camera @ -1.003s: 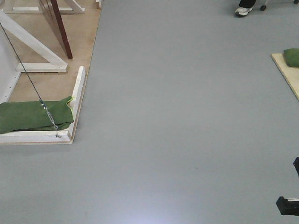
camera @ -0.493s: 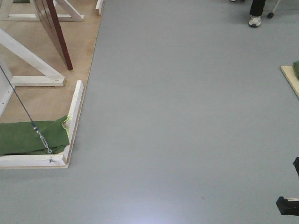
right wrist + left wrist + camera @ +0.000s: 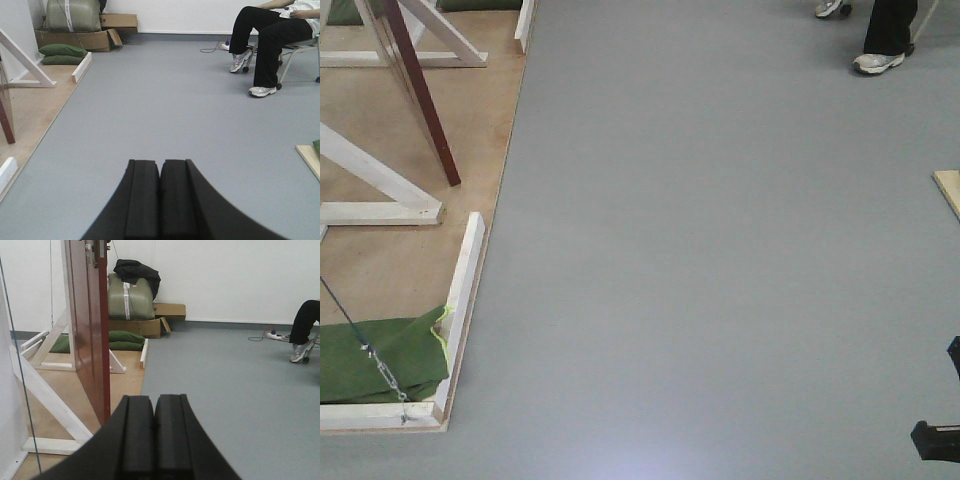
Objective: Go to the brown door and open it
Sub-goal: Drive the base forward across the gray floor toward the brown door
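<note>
One task object only: the brown door (image 3: 420, 100), at the upper left of the front view, seen nearly edge-on. Upright on a plywood base (image 3: 400, 260), foot set among white frame beams (image 3: 380, 185). Fills the left side of the left wrist view (image 3: 90, 330) as a tall reddish panel, with a lock fitting (image 3: 97, 249) at the very top. Shows only as a dark red lower corner at the margin of the right wrist view (image 3: 6, 120).

Left gripper (image 3: 154, 401) low in its own view, black pads clenched together on nothing, well apart from the door and aimed just right of its near edge. Right gripper (image 3: 160, 166) likewise pressed closed and empty, above bare grey floor (image 3: 720, 250).

On the near corner of the base, a green sandbag (image 3: 380, 355), crossed by a thin wire (image 3: 380, 370) with a turnbuckle.

Behind the door, more green sandbags (image 3: 125, 340), a cardboard box (image 3: 150, 326), and an olive bundle (image 3: 129, 299) topped by a dark garment (image 3: 135, 270), all against a white wall (image 3: 225, 280).

Far right, a seated person (image 3: 270, 40) in black trousers and pale trainers.
</note>
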You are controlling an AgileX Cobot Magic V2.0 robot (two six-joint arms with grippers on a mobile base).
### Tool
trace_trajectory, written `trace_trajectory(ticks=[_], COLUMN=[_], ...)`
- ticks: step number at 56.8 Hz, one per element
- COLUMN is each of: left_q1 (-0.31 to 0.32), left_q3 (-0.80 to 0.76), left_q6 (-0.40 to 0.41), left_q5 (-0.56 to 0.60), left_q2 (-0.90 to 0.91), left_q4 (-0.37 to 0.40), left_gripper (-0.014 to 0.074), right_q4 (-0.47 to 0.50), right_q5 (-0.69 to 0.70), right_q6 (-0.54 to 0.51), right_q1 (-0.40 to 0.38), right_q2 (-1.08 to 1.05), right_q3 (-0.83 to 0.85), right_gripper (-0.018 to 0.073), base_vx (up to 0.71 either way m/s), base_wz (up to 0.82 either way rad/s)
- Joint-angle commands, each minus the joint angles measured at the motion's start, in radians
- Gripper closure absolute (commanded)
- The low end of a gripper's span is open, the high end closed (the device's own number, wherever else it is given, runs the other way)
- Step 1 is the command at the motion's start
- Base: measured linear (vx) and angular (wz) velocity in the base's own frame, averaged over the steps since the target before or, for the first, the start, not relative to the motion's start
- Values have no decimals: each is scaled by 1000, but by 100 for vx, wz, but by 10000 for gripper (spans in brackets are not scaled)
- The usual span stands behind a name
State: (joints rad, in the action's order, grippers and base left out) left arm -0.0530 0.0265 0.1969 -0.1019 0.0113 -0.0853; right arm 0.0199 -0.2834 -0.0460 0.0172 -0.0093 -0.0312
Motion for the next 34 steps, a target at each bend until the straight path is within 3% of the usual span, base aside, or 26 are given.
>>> trace_trajectory(ticks=[1, 34], left_q1=[1, 1], left_q3=[-17, -17], left_q6=[7, 7], left_q5=[78, 78], left_q2=[15, 15], left_q4=[-1, -1], left_gripper=[600, 600], right_q4=[-6, -6], right_q5=[82, 82], right_q6=[-5, -5], right_q1=[-2, -2], right_q2=[-16, -16], right_q3=[-4, -4], right_gripper=[559, 559], base_vx=[37, 36], base_wz=[-2, -2])
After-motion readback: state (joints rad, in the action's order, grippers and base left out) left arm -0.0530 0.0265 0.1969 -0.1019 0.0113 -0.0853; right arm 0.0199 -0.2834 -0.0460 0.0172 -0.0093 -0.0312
